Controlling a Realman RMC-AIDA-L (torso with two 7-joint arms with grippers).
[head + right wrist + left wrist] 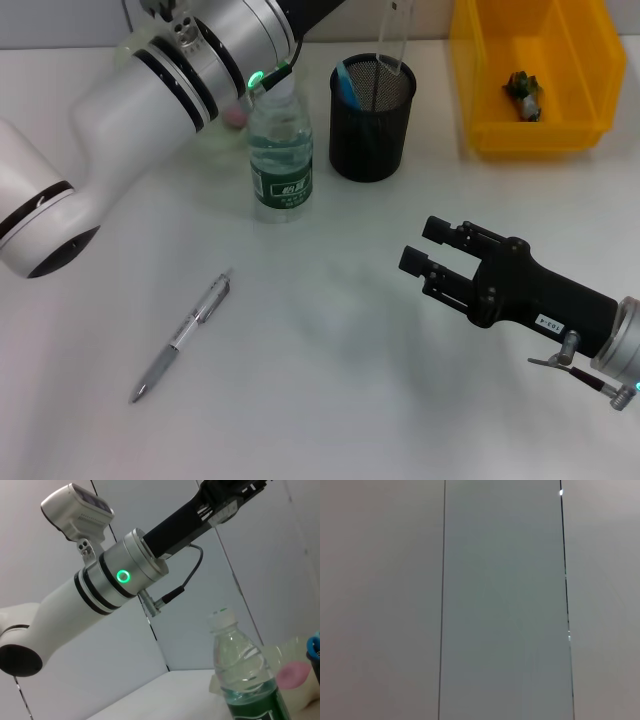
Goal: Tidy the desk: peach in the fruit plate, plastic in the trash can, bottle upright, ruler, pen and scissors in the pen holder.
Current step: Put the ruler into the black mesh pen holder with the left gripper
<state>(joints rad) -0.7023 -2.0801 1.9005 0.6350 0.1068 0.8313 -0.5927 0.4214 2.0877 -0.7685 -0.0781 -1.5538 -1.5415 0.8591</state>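
The left arm [150,90] reached across the desk's far left toward the back edge, its gripper cut off above the frame, so whether its fingers were spread or pressed together could not be told; its wrist view showed only blank wall panels. Nearer the front, left of centre, the pen [182,336] lay flat on the desk [330,400], its long axis running diagonally from near-left to far-right, tip toward the front-left corner. Behind it the water bottle [280,160] stood upright, a pink peach [234,115] mostly hidden behind it and the arm. Beside the bottle sat the black mesh pen holder [372,120], holding something blue-handled and a clear ruler [395,35] whose upper end left the frame. The yellow bin [535,80] at the back right corner held a crumpled scrap. The right gripper [427,248] hovered near the front right, fingers spread and holding nothing, pointing leftward; the pen lay well apart to its left, seemingly the next item, and this arm looked the readier one.
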